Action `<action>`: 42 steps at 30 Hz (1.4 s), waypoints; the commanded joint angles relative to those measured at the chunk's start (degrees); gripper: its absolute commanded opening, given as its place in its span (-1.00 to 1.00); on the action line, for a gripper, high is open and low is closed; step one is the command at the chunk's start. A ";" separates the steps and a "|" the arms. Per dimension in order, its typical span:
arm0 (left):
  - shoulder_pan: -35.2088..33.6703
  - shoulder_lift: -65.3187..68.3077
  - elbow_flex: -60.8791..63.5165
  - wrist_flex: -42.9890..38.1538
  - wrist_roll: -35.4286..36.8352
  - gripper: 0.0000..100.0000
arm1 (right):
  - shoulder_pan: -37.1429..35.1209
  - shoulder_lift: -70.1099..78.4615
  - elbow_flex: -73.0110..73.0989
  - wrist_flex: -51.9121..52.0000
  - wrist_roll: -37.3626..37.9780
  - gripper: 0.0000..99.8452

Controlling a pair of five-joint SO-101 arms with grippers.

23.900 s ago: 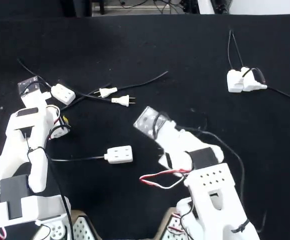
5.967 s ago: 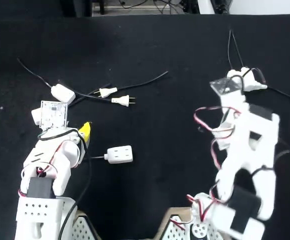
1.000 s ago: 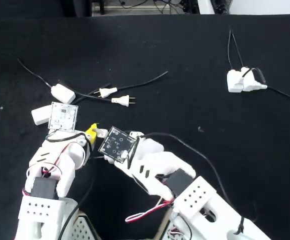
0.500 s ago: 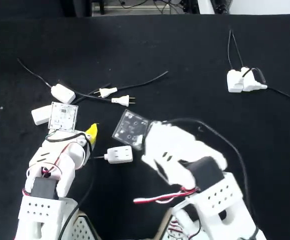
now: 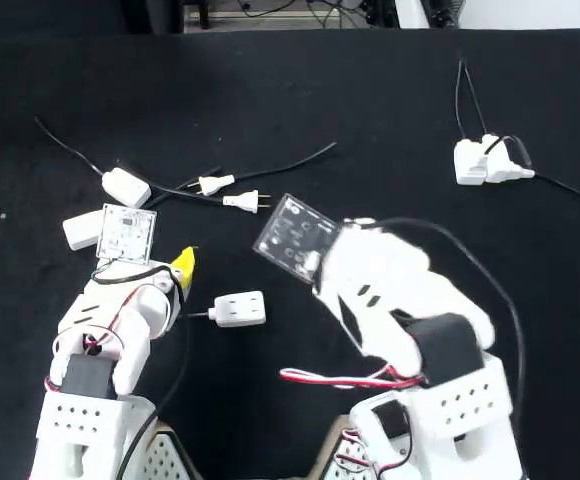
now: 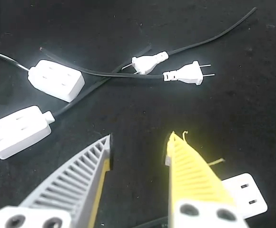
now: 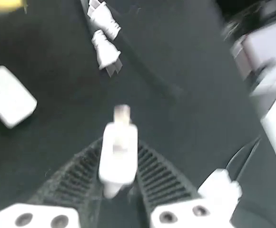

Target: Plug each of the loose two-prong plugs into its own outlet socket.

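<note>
The right hand [image 7: 120, 142] is clamped on a white plug [image 7: 119, 159], prongs pointing out ahead of it, held up over the middle of the table [image 5: 390, 90]. The nearest socket [image 5: 238, 308] lies flat toward the front edge, between the two arms, and nothing holds it down. The left hand [image 6: 140, 138] hovers just beside it with its fingers apart, gripping nothing.

That is where I would expect trouble. If the prongs are pushed at a socket that is free to slide, it will likely skate across the black table top rather than take them, unless the left hand pins it first. The plug is gripped by its body alone, so an approach slightly off line could twist it in the grip or jam the prongs on the face beside the slots. I cannot tell how its cord runs; if it drags or catches, it could pull the plug askew.

Toward the left edge, a loose plug [image 5: 213, 184] and a second loose plug [image 5: 245, 201] lie with their cords crossed, near a spare socket [image 5: 125, 187] and another spare socket [image 5: 78, 230]. A careless sweep could tangle them further.
</note>
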 commanded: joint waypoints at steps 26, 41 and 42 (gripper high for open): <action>-0.66 -0.44 -0.84 -0.70 0.09 -0.60 | 9.58 28.97 -16.31 7.56 10.73 -0.98; -0.66 -0.44 -0.66 -0.62 0.00 -0.60 | 41.67 25.36 -8.22 9.58 28.92 -0.63; -0.66 -0.44 -0.75 -0.62 0.00 -0.60 | 43.25 25.89 -6.46 9.58 32.62 -0.64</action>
